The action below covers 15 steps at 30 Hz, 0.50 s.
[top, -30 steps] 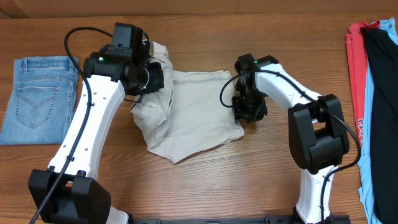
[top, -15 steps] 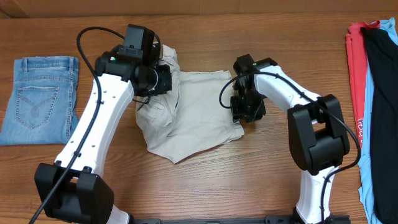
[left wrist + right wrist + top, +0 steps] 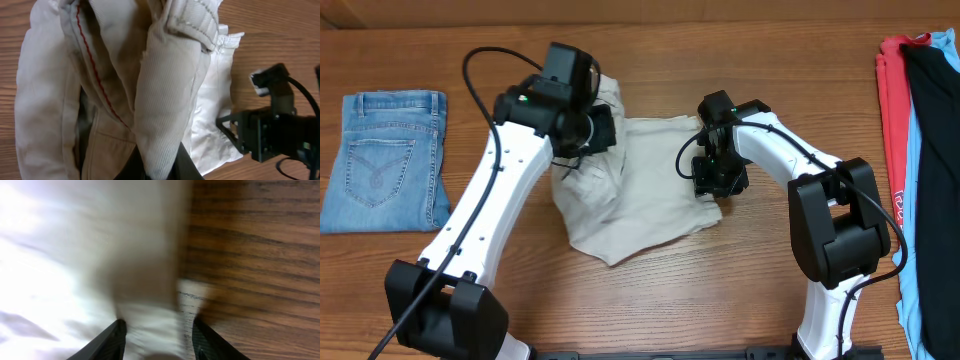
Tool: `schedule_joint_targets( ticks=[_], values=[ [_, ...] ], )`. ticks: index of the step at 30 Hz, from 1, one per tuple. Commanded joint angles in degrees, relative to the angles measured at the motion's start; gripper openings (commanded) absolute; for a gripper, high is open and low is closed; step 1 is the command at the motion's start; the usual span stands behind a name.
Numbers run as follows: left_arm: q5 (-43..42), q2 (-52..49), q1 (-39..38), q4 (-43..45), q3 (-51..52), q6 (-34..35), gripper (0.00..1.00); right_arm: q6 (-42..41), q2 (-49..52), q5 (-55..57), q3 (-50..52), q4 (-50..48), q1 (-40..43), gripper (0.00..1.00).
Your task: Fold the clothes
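Observation:
The clothes are a pale beige pair of shorts (image 3: pixel 650 190) lying mid-table, their left part bunched and lifted. My left gripper (image 3: pixel 595 130) is above that lifted part and shut on a ribbed fold of the shorts (image 3: pixel 165 90); the left wrist view shows the fold pinched between the dark fingers at the left gripper (image 3: pixel 160 167). My right gripper (image 3: pixel 720 185) sits low at the shorts' right edge. In the right wrist view the right gripper (image 3: pixel 157 335) stands open, with the blurred cloth edge (image 3: pixel 75 255) between its fingers (image 3: pixel 112 340) and a strip of wood showing beside it.
Folded light-blue jeans (image 3: pixel 385 160) lie at the left edge. Red (image 3: pixel 892 130), light-blue (image 3: pixel 912 200) and black (image 3: pixel 935 150) garments are stacked along the right edge. Bare wood table (image 3: pixel 720 300) runs along the front. The right arm's head (image 3: pixel 270 135) shows in the left wrist view.
My left gripper has carried the bunched left part of the shorts to the right, over the rest. The whole garment has shifted slightly right.

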State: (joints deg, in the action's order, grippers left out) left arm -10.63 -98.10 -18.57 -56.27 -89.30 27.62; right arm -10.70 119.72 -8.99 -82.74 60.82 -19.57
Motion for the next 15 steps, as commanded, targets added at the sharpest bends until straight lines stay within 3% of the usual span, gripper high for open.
schedule_joint_targets(
  ticks=[1,15],
  values=[
    [-1.84,-0.76,-2.14,1.25,-1.55,2.45,0.07,-0.04,2.75,-0.09,2.93,-0.55,-0.2,0.47],
    [-3.5,-3.45,-3.58,3.17,-1.57,2.14,0.05,-0.02,2.75,-0.09,2.93,-0.13,-0.2,0.47]
  ],
)
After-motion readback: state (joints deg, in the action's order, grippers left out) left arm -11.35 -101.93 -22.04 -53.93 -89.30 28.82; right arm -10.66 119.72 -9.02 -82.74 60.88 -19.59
